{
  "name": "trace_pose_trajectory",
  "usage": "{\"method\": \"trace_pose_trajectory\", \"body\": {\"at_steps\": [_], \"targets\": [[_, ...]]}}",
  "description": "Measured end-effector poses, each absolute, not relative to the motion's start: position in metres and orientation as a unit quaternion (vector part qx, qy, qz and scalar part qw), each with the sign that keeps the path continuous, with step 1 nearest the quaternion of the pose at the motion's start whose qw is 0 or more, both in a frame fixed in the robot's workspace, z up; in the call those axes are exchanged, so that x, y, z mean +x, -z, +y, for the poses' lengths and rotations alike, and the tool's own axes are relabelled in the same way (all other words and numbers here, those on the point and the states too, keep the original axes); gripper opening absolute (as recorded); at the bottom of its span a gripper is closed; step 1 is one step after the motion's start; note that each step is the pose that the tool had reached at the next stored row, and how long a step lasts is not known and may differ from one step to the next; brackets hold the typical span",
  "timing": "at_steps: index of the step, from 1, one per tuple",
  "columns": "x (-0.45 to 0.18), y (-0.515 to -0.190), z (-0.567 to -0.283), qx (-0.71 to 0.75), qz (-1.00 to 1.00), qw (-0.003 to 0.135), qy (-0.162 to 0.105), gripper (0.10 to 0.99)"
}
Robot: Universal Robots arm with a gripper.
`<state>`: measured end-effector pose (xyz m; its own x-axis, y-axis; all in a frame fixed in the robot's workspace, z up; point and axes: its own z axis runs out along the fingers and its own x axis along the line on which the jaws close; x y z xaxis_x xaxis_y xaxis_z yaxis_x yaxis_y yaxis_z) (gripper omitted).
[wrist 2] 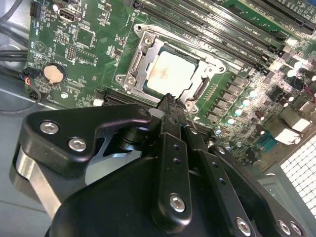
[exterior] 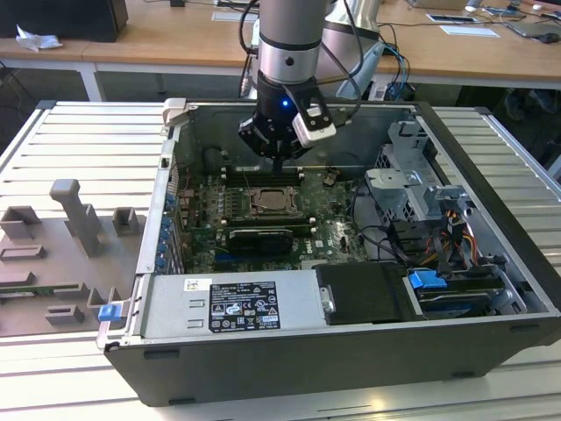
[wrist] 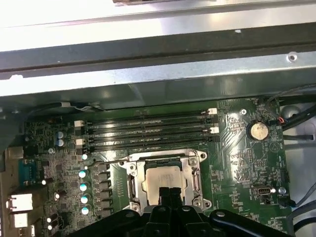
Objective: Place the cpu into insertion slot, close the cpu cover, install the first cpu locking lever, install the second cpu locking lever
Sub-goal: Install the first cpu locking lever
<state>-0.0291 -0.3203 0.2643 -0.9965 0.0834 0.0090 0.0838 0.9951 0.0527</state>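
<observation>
— Where is the tool sitting at the moment?

— I have the tool [exterior: 279, 160] hanging inside the open computer case [exterior: 491, 202], just above the motherboard [exterior: 197, 206]. In the second wrist view its black fingers [wrist 2: 170, 118] are pressed together with no gap between them, and I see nothing pinched there. The tips hover right over the near edge of the socket.

— And the cpu?

— The cpu [wrist 2: 170, 74] lies flat in the insertion slot [wrist 2: 134, 76], its pale metal top showing in both wrist views. In the first wrist view the cpu [wrist: 163, 178] is partly hidden behind the tool [wrist: 170, 193].

— Is the cpu cover down?

— I see a silvery frame [wrist: 132, 168] around the chip, but I cannot tell whether that is the cover lying closed or only the socket rim. A thin wire lever [wrist: 106, 161] runs along one side of it.

— Anything else nearby?

— Long black memory slots [wrist: 145, 133] run beside the socket, and a round coin battery [wrist: 257, 130] sits well apart from it. In the exterior view, a grey fixture plate [exterior: 53, 254] rests on the tabletop [exterior: 53, 140] at the exterior view's left of the case.
</observation>
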Motion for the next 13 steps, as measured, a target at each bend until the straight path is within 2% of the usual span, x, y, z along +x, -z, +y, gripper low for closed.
{"method": "trace_pose_trajectory", "body": {"at_steps": [13], "targets": [[-0.053,-0.264,-0.323,-0.033,-0.999,-0.001,0.028,0.106]]}}
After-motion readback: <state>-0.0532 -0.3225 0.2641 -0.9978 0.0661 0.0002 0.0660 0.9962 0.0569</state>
